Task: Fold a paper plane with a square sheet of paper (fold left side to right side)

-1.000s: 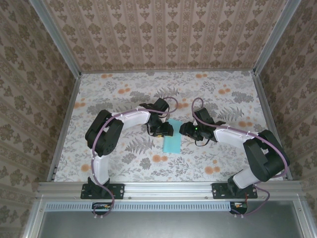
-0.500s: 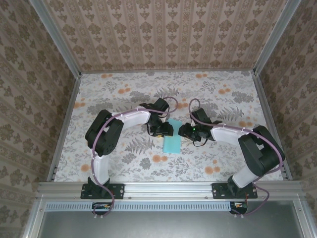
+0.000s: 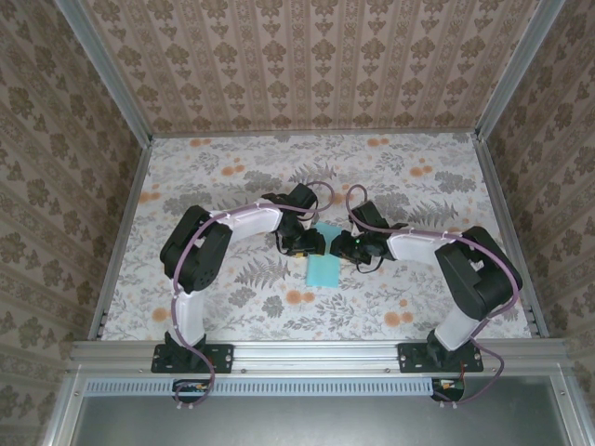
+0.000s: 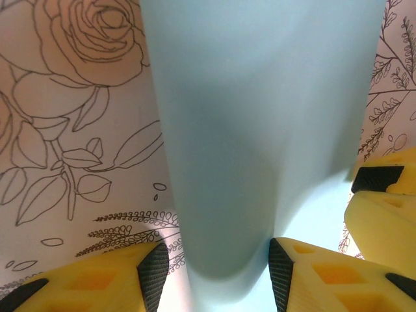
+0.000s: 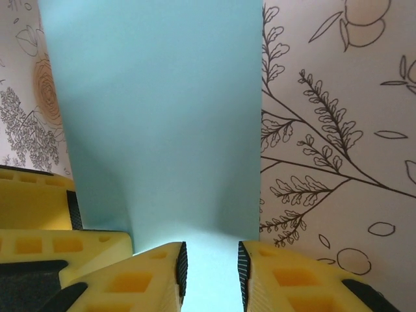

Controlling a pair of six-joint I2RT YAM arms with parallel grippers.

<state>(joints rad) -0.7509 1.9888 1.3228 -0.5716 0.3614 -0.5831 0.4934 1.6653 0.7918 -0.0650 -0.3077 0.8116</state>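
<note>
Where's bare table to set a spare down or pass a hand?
Free: the far table strip along the back wall; the near patch between the two arm bases, below the paper sheet. Crowded: centre, where left pincer and right pincer meet at the sheet.

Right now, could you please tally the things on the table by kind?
Turquoise paper sheet: 1
Robot hands: 2 (left hand, right hand)
Total: 3

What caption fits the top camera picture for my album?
Left gripper and right gripper meet at the turquoise paper on a flowery table.
</note>
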